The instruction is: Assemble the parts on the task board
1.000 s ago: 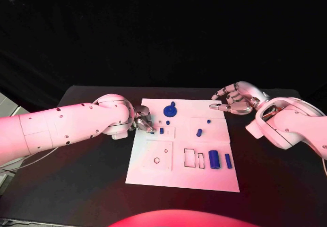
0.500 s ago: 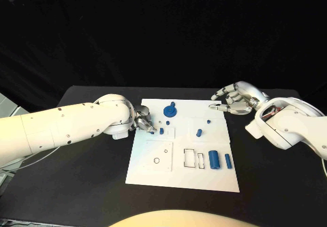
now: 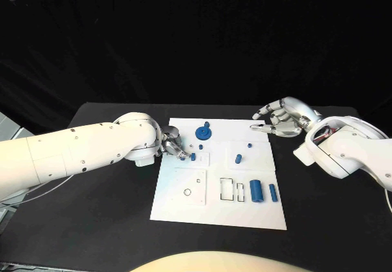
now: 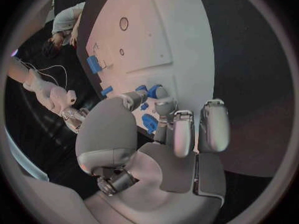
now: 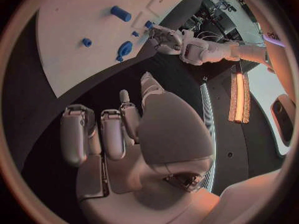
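Table (image 3: 98, 226) first: you have the black surface with the white task board (image 3: 214, 212) lying in its middle, long side running away from you. Your left arm (image 3: 73, 153) reaches in to the board's left edge, and your right arm (image 3: 347, 150) sits off the board's far right corner. Your left hand (image 3: 170, 144) is above the board near its upper left, fingertips curled together around a small blue peg (image 4: 149, 122); the left wrist view shows them closed on it, with two more small blue pieces just beside the fingers. Your right hand (image 3: 282, 120) hovers above the table beside the board, fingers loosely curled and apart, holding nothing. On the board you see a blue round knobbed part (image 3: 203, 133) near the far edge, a blue cylinder (image 3: 256, 191) and a thinner blue bar (image 3: 273, 192) side by side at lower right, and a short blue peg (image 3: 238, 158) standing mid-board.
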### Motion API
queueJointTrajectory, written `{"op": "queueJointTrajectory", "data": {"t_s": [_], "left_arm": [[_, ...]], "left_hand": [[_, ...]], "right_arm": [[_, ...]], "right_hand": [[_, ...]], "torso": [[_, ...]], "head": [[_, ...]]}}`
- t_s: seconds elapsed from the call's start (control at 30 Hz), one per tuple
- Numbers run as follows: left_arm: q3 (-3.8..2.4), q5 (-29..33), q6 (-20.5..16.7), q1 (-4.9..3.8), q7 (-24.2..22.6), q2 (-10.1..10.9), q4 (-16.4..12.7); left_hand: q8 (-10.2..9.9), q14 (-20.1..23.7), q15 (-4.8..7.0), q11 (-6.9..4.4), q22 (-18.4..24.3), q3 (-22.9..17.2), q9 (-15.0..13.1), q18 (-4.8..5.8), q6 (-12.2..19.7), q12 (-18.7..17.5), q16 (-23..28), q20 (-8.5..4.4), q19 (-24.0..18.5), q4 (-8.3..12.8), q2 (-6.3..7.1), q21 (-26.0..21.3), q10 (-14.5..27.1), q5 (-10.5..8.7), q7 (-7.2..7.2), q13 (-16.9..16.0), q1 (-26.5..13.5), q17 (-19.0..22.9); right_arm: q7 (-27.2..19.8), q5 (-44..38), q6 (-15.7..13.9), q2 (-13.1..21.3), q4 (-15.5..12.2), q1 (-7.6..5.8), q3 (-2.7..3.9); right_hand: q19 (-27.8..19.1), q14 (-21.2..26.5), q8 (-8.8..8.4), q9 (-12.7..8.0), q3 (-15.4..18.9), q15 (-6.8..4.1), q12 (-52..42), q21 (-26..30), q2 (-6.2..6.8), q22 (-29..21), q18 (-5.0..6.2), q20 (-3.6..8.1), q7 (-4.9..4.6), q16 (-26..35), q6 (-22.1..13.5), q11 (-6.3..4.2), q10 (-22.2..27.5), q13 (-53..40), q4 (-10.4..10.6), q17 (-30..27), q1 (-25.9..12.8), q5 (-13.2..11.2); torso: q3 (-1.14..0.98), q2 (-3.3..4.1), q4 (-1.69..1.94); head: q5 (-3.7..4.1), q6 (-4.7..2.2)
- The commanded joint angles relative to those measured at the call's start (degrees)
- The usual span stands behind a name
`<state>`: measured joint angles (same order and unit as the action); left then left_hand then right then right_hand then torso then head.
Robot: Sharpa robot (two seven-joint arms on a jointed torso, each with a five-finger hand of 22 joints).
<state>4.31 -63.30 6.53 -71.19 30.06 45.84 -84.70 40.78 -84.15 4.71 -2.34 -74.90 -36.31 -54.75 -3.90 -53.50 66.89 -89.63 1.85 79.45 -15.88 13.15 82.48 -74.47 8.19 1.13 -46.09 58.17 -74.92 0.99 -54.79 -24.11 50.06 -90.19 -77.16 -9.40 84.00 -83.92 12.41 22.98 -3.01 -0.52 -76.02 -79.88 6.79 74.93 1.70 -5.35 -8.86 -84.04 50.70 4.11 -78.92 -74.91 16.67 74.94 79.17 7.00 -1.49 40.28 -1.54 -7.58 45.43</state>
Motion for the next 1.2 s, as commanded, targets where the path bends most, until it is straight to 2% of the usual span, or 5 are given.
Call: {"op": "queueJointTrajectory", "data": {"t_s": [0.03, 0.23, 0.43, 0.97, 1.2], "left_arm": [[0.17, 0.8, 0.2, 0.21, 0.2, -0.3, 0.0], [0.18, 0.6, 0.3, 0.23, 0.5, -0.3, 0.3], [0.14, 0.4, 0.4, 0.3, 0.6, 0.3, 0.1], [-0.64, 1.0, -1.3, 0.41, 0.1, 2.2, -1.6], [-1.03, 2.2, -2.4, 0.41, -0.5, 2.4, -1.9]], "left_hand": [[-0.3, -5.8, 0.28, 0.1, -0.3, 1.3, -0.1, 0.41, -0.1, -0.1, -0.4, -0.08, 0.4, -0.5, -0.07, 0.1, -0.2, -0.02, 0.41, -0.1, -0.5, -15.1], [-0.5, -5.8, 0.26, 0.16, -0.4, 3.1, -0.1, 0.44, -0.1, -0.1, -0.4, -0.11, 0.5, -0.8, -0.51, 0.1, -0.2, -0.04, 0.48, -0.2, -1.1, -15.1], [-0.5, -5.8, 0.26, 0.15, -0.4, 3.2, -0.1, 0.45, -0.1, -0.1, -0.4, -0.11, 0.6, -0.8, -0.71, 0.1, -0.2, 0.0, 0.47, -0.1, -1.1, -15.1], [-0.5, -5.8, 0.28, 0.13, -0.4, 3.6, -0.2, 0.44, 0.0, -0.2, -0.4, -0.12, 0.5, -0.6, -1.03, 0.1, -0.1, 0.16, 0.45, 0.0, -0.7, -15.1], [-0.6, -5.8, 0.23, 0.23, -0.4, 6.4, -0.3, 0.44, 0.1, 0.0, -0.4, -0.12, 0.6, -0.9, -0.82, 0.1, -0.1, -0.02, 0.57, -0.2, -1.9, -15.1]], "right_arm": [[-0.8, -0.2, 0.1, 0.0, -0.1, 0.04, 0.0], [-0.9, -0.2, 0.0, 0.1, -0.1, 0.05, 0.0], [-0.9, -0.2, 0.0, 0.1, -0.1, 0.13, 0.0], [-0.9, -0.2, 0.0, 0.1, -0.1, 0.42, 0.0], [-0.9, -0.2, 0.0, 0.1, 0.0, 0.52, 0.0]], "right_hand": [[1.6, -3.1, 0.36, -0.1, 0.2, 0.12, -0.2, 0.0, -0.58, 8.8, 0.67, -0.22, 0.15, 0.4, -0.4, -0.16, 0.0, -4.3, -0.1, 3.4, 0.0, 0.3], [1.6, -3.1, 0.36, -0.1, 0.2, 0.12, -0.3, 0.0, -0.57, 8.8, 0.67, -0.21, 0.15, 0.4, -0.4, -0.16, -0.1, -4.4, 0.0, 3.3, 0.0, 0.3], [1.6, -3.1, 0.36, -0.1, 0.2, 0.12, -0.3, 0.0, -0.57, 8.8, 0.67, -0.21, 0.15, 0.4, -0.4, -0.16, -0.1, -4.4, 0.0, 3.3, 0.0, 0.3], [1.6, -3.1, 0.36, -0.1, 0.2, 0.12, -0.3, 0.0, -0.57, 8.8, 0.67, -0.21, 0.15, 0.4, -0.4, -0.16, -0.1, -4.4, 0.0, 3.3, 0.0, 0.3], [1.6, -3.1, 0.36, -0.1, 0.2, 0.12, -0.3, 0.0, -0.57, 8.8, 0.67, -0.21, 0.15, 0.4, -0.4, -0.16, -0.1, -4.4, 0.0, 3.3, 0.0, 0.3]], "torso": [[0.01, 0.01, -0.03], [-0.01, -0.02, -0.01], [0.02, -0.01, -0.07], [0.04, -0.05, -0.01], [0.0, -0.06, 0.0]], "head": [[-0.03, -0.05], [0.03, -0.08], [0.04, -0.14], [0.31, -0.23], [0.27, -0.28]]}}
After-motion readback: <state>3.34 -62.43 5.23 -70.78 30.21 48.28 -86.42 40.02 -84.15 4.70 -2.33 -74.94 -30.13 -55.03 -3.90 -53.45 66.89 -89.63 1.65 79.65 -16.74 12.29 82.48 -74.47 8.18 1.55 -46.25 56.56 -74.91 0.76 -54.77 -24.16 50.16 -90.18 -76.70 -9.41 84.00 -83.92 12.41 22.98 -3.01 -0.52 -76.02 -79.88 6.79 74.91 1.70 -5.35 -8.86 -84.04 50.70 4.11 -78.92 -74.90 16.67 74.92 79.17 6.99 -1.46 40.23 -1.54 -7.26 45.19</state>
